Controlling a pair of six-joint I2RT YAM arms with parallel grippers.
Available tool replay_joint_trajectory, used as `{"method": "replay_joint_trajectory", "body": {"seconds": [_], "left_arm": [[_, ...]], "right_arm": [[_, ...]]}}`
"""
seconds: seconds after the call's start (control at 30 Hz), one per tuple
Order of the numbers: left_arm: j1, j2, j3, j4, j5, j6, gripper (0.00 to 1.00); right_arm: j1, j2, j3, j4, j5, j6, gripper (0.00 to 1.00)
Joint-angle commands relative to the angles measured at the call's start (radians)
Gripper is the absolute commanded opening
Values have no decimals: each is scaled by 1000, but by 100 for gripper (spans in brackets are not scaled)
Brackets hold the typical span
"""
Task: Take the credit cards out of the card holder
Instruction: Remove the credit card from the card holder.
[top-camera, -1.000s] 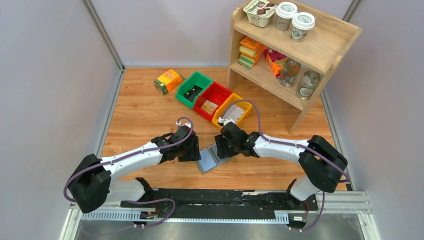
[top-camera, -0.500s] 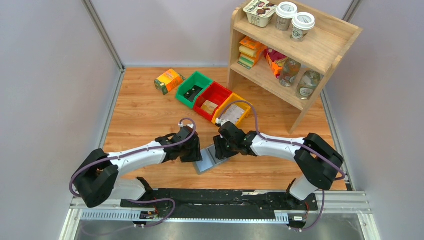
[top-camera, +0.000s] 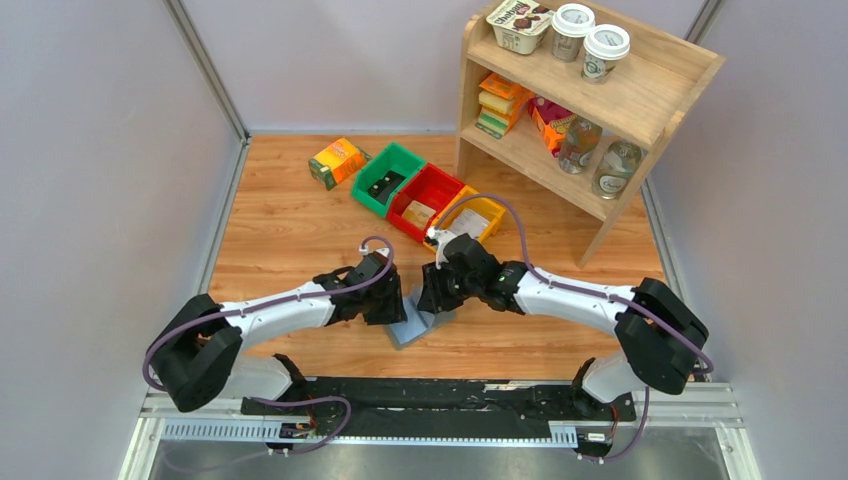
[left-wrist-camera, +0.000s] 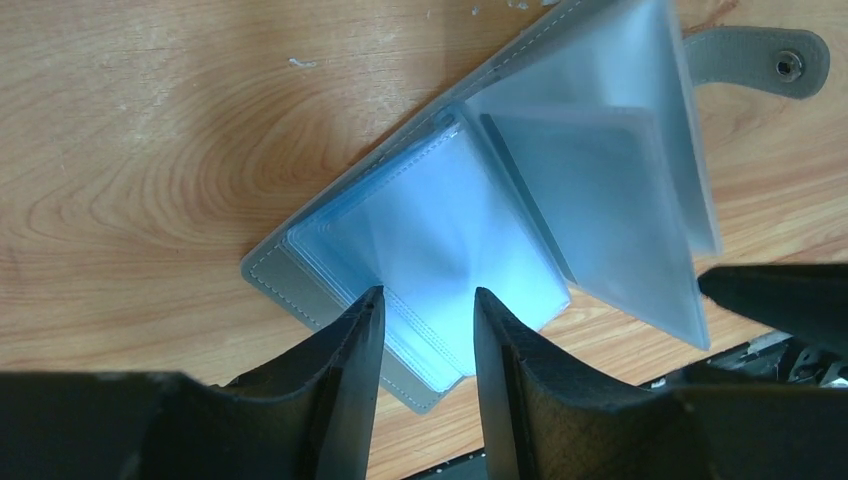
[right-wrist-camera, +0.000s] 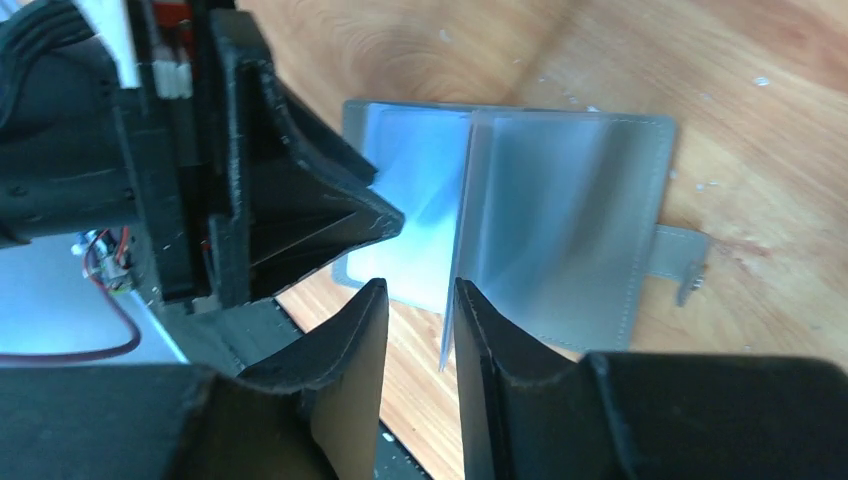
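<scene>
**Card holder** (top-camera: 405, 330): lies open, pockets up, on the table (top-camera: 280, 240) at front centre, between the two grippers. In the top view its opened length runs from near-left to far-right, and the spine crosses that line. The snap tab (left-wrist-camera: 770, 65) points outward from the half farther from the left arm. One clear leaf (left-wrist-camera: 595, 205) is lifted off that half.

**Credit cards**: none can be made out for certain. The pockets are cloudy, so the cards are likely inside.

**Right gripper** (right-wrist-camera: 418, 315): poised over the spine with a narrow gap between the jaws. The leaf's free edge sits in that gap and is not visibly clamped. This is the nearer arm for the leaf.

**Left gripper** (left-wrist-camera: 425, 325): jaws moderately apart, tips straddling the corner of the flat pocket stack and apparently pinning that half.

**Next move, by judgement**: it turns on the leaf lying edge-on directly under the right tips.
</scene>
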Motion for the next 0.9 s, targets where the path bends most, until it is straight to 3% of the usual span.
{"method": "replay_joint_trajectory", "body": {"seconds": [0.0, 0.33, 0.57, 0.87], "left_arm": [[-5, -34, -22, 17, -1, -26, 46], [-5, -224, -96, -23, -110, -90, 46], [-5, -307, -116, -42, -141, -107, 46], [-5, -317, -76, -23, -98, -103, 45]], "right_arm": [[6, -1, 14, 89, -121, 13, 33], [32, 117, 80, 50, -120, 14, 33], [33, 148, 104, 31, -152, 8, 51], [3, 145, 91, 14, -91, 19, 44]]}}
